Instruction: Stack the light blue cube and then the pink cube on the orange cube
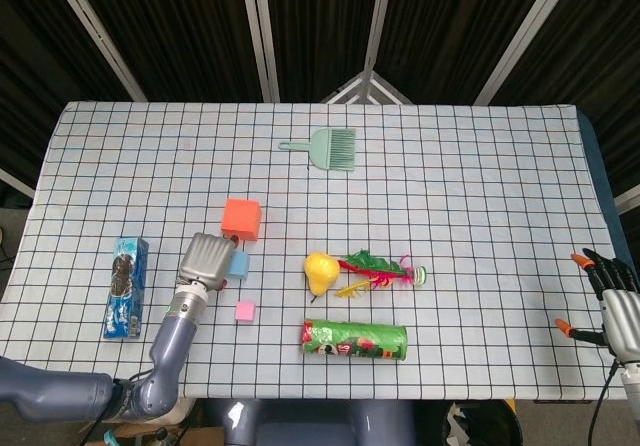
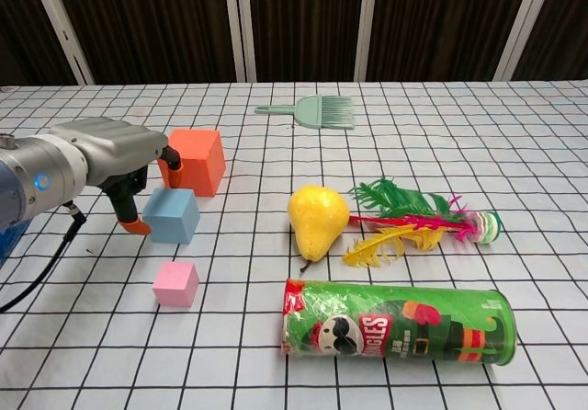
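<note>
Left hand at the blue cube, right hand idle

The grey left hand [image 2: 124, 166] straddled the light blue foam cube [image 2: 172, 215], fingers spread either side; whether it gripped, I could not tell. The orange foam cube [image 2: 193, 161] stood just behind, the small pink cube [image 2: 175, 283] in front. The right hand [image 1: 610, 306] hung spread at the table's edge.

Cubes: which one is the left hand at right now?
The light blue cube: the left hand is right against its left side. The orange cube sits behind it, the pink cube in front.

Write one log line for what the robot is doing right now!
phase: reaching | left robot hand: at light blue cube, not lifted | orange cube: bare | pink cube: on table
</note>
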Action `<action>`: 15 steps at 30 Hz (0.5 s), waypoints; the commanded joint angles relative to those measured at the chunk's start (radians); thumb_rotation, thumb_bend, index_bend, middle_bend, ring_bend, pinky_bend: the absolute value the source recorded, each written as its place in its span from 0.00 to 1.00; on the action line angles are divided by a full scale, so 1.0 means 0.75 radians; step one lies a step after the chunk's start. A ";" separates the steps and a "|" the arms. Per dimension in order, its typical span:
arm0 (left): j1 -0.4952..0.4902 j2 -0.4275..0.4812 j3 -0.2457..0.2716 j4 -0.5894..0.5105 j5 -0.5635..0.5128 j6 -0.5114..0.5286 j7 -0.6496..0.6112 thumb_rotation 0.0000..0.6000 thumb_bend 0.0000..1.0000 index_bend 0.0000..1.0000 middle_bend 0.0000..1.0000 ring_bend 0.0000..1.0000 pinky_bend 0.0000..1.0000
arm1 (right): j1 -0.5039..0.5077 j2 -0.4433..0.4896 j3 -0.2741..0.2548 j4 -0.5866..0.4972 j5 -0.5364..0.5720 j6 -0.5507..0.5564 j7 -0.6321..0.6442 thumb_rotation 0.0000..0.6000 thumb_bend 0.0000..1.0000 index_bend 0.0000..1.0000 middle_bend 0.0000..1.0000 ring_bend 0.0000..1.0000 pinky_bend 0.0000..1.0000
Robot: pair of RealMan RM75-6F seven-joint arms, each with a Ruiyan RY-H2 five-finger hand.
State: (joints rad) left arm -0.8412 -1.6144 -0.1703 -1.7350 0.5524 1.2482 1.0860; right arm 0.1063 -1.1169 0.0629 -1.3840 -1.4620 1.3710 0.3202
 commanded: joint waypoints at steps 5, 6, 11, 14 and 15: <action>-0.018 -0.018 0.015 0.029 -0.007 -0.008 -0.009 1.00 0.24 0.34 0.92 0.76 0.85 | 0.000 0.002 0.000 0.004 0.001 -0.004 0.014 1.00 0.15 0.14 0.09 0.10 0.05; -0.020 -0.020 0.017 0.031 -0.006 -0.009 -0.013 1.00 0.24 0.35 0.92 0.77 0.85 | 0.000 0.002 0.000 0.005 0.001 -0.004 0.016 1.00 0.15 0.14 0.09 0.10 0.05; -0.024 -0.020 0.025 0.022 0.016 -0.010 -0.036 1.00 0.26 0.37 0.92 0.77 0.85 | -0.002 0.004 0.000 0.006 -0.001 0.001 0.023 1.00 0.15 0.14 0.09 0.10 0.05; -0.025 -0.015 0.025 0.017 0.021 0.006 -0.037 1.00 0.28 0.37 0.93 0.77 0.85 | -0.001 0.004 -0.001 0.005 -0.003 -0.002 0.024 1.00 0.15 0.14 0.09 0.10 0.05; -0.024 -0.013 0.024 0.012 0.022 0.012 -0.039 1.00 0.28 0.37 0.93 0.77 0.85 | 0.000 0.005 -0.002 0.005 -0.004 -0.003 0.024 1.00 0.15 0.14 0.09 0.10 0.05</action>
State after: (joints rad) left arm -0.8594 -1.6255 -0.1516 -1.7233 0.5676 1.2545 1.0576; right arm 0.1059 -1.1135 0.0614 -1.3803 -1.4651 1.3689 0.3382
